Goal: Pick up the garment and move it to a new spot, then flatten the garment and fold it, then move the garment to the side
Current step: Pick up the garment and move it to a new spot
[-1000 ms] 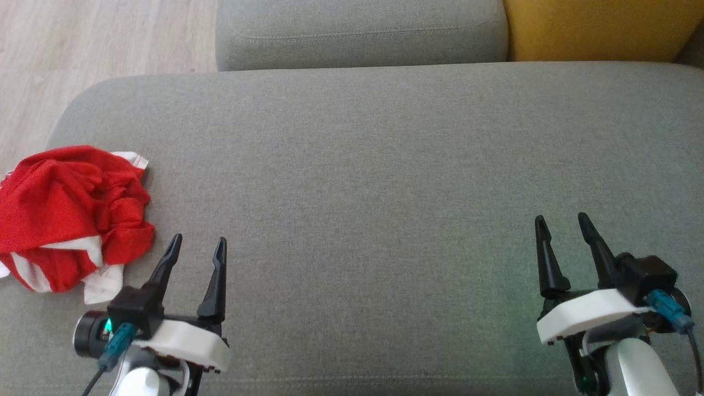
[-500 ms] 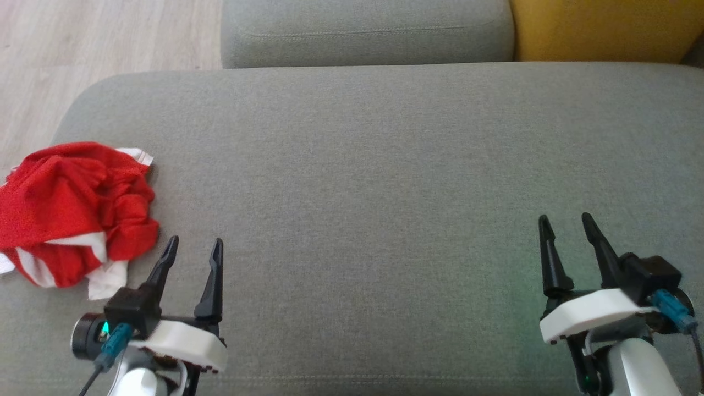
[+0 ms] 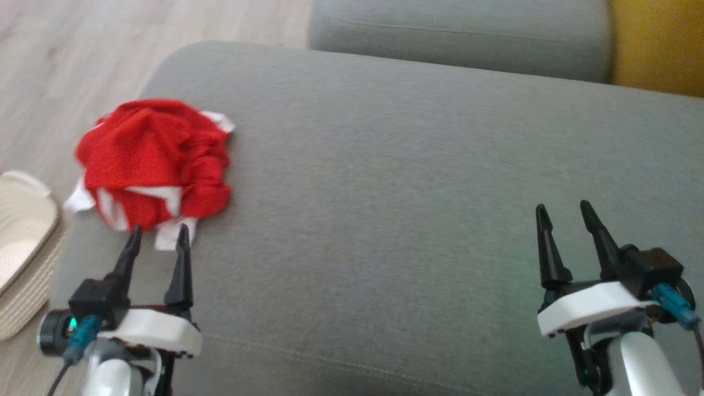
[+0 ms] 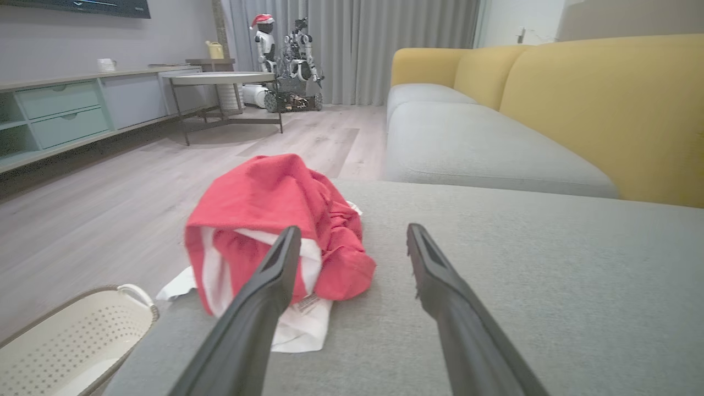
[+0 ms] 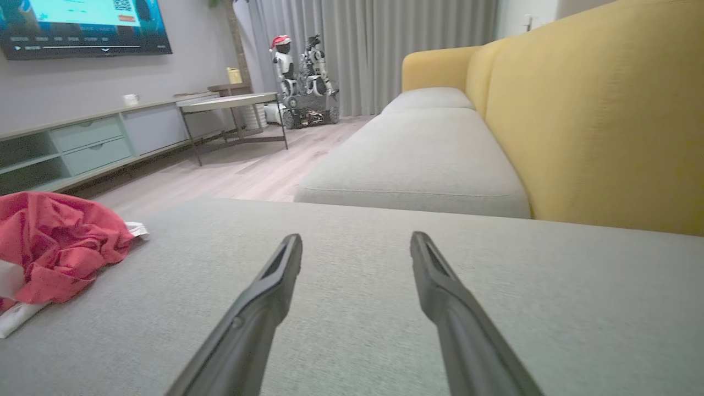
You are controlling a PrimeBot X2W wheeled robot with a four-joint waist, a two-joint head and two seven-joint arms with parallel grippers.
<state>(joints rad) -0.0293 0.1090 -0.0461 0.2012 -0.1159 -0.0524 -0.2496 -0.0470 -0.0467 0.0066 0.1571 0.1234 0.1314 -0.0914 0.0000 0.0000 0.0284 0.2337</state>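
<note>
The garment is a crumpled red and white heap near the left end of the grey sofa cushion. It also appears ahead of the fingers in the left wrist view, garment, and at the left edge in the right wrist view, garment. My left gripper is open, its fingertips just short of the heap's near white edge, nothing between them. Far over on the right side of the cushion, my right gripper stands open and empty above bare fabric.
A cream perforated basket sits on the wooden floor off the cushion's left end, also seen as basket. A second grey cushion and the yellow backrest lie beyond. A low table and another robot stand far off.
The head camera has turned left, so the whole picture shifted right and the basket came into view. My left gripper now points at the garment's near edge, closer than before. Both grippers stay open.
</note>
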